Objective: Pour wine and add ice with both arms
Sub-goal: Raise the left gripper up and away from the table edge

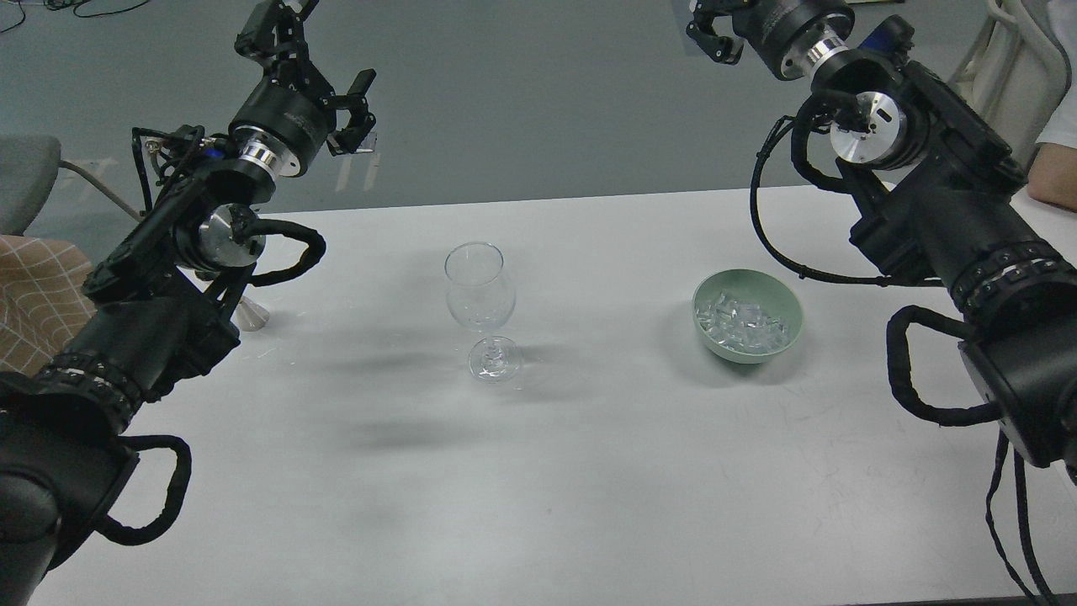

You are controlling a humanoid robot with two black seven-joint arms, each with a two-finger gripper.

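both arms are seen entering from the lower corners, raised over a white table [538, 505]. the left gripper [324, 88] is held high beyond the far table edge, its fingers spread apart around nothing. the right gripper [711, 34] is cut off by the top edge, so whether it is apart or together cannot be told. an upright stemmed glass [480, 307] is set mid-table; no wine can be made out in it. the ice [745, 324] is heaped in a green bowl [787, 295], well right of the glass.
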